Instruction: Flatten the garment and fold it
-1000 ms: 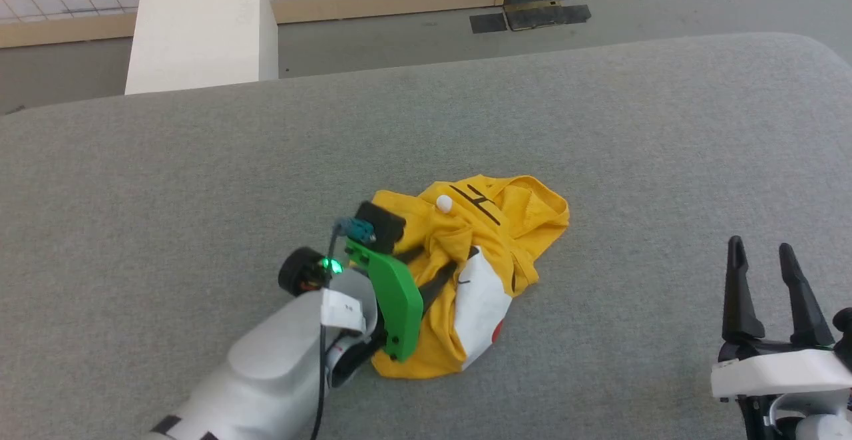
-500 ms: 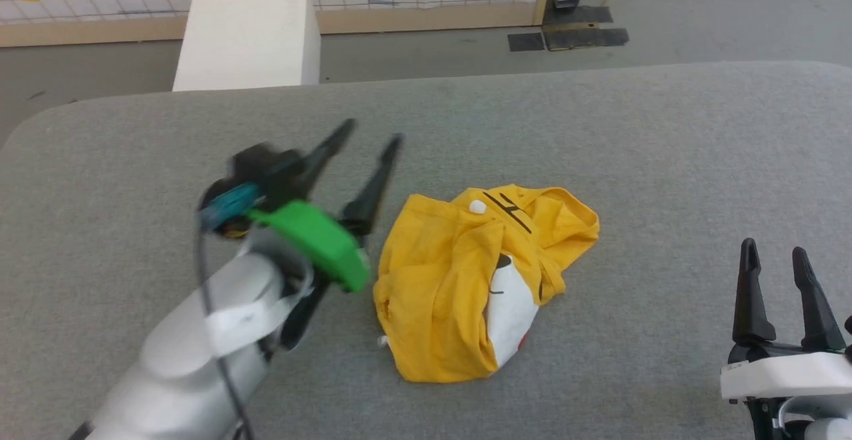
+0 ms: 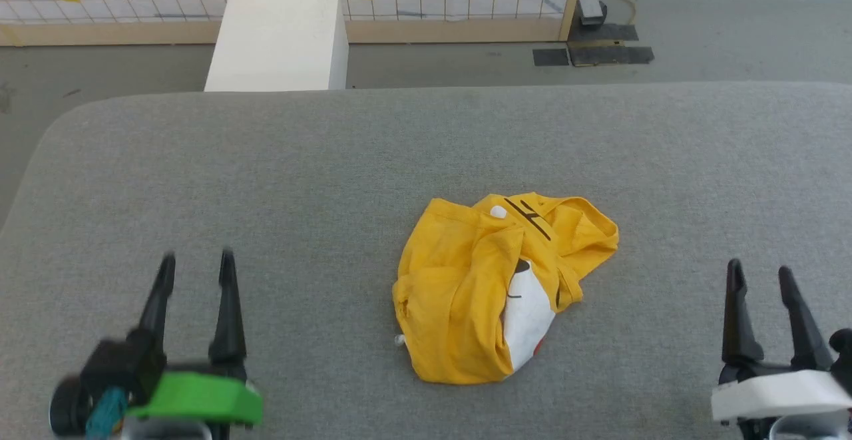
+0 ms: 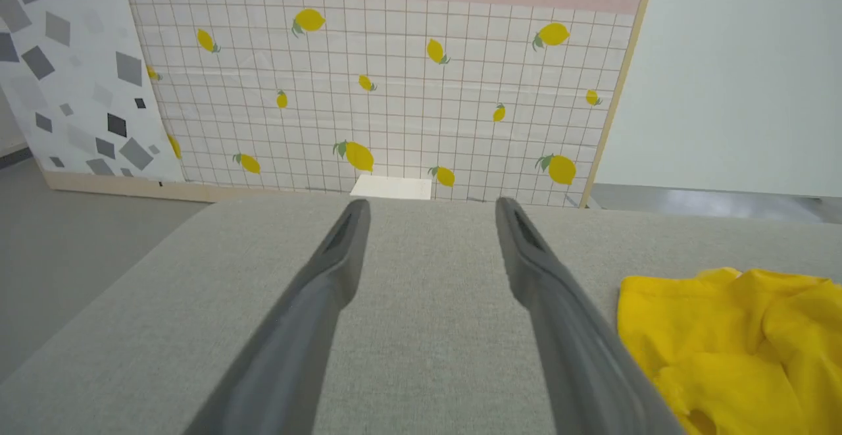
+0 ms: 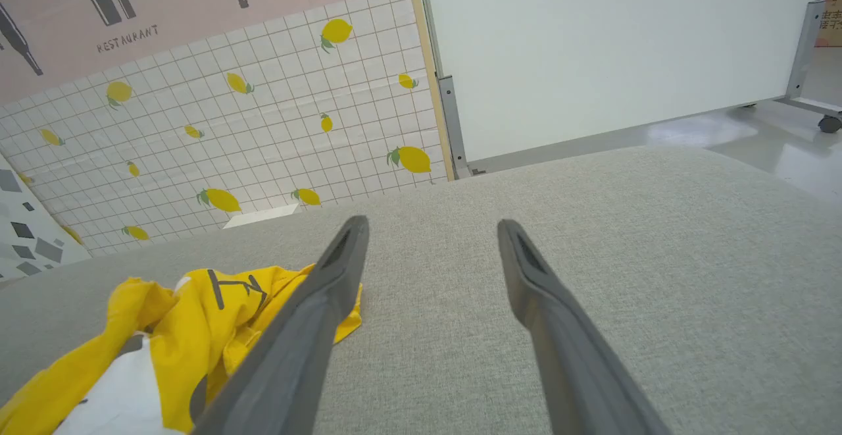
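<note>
Though bunched, the garment (image 3: 459,293) runs near-left to far-right | left end effector (image 3: 197,255) spread | right end effector (image 3: 759,267) spread

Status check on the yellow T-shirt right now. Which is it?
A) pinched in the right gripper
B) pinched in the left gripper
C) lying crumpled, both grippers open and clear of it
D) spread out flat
C: the T-shirt lies bunched on the grey surface, with the left gripper and right gripper open and apart from it, one on each side.

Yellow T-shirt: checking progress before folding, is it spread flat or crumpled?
Crumpled: the yellow T-shirt lies heaped on itself, its white print half buried in folds.
</note>
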You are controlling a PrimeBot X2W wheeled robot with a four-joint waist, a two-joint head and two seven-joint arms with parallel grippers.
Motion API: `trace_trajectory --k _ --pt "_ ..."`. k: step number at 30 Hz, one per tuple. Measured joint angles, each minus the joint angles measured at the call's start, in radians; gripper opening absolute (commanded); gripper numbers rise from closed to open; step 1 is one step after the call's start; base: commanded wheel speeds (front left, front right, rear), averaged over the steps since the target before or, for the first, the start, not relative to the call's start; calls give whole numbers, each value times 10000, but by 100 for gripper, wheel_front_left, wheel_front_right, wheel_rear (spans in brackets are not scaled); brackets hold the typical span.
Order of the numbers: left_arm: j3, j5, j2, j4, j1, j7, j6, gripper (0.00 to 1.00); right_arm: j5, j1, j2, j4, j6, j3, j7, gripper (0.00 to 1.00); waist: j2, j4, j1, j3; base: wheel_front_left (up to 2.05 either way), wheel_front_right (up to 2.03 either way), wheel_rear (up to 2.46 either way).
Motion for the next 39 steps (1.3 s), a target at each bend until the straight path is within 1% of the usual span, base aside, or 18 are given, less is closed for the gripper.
trace_trajectory --k 4,8,13,14,17,19,24,30,33,39 --pt "876 242 -926 67 840 -2 -546 100 226 272 6 230 0 82 0 100 0 121 0 -137 0 0 0" --pt "1521 663 -1603 140 993 -2 -1191 100 267 367 8 495 0 -2 0 100 0 254 0 -247 0 0 0" --pt "2117 1051 -2104 211 996 -2 -1854 100 -52 127 -2 522 -2 -282 0 100 0 370 0 -267 0 0 0" --pt "2220 1174 -2197 215 996 -2 -1969 100 -282 -17 -2 522 -2 -242 2 100 0 386 0 -244 0 0 0" --pt "2452 1356 -2393 215 992 -2 -2288 100 -640 -643 4 489 -2 -151 405 100 0 427 0 -139 0 0 0" --pt "2592 1417 -2500 217 987 -2 -2458 100 -848 -1097 4 368 -2 -96 913 100 0 452 0 -54 0 0 0" --pt "2755 1480 -2665 238 872 -2 -2819 100 -1189 -2134 0 153 -2 138 2686 100 0 554 0 258 0 0 0" --pt "2796 1515 -2773 462 537 -2 -3070 100 -1923 -2844 8 257 0 591 5074 100 0 782 0 666 0 0 0" --pt "2771 1513 -2803 594 390 -2 -3106 100 -2205 -3099 2 493 -2 562 6163 100 0 950 0 850 0 0 0" --pt "2690 1509 -2832 771 137 -2 -3172 100 -2458 -3527 -4 1053 0 -46 8015 100 0 1347 0 1173 0 0 0"
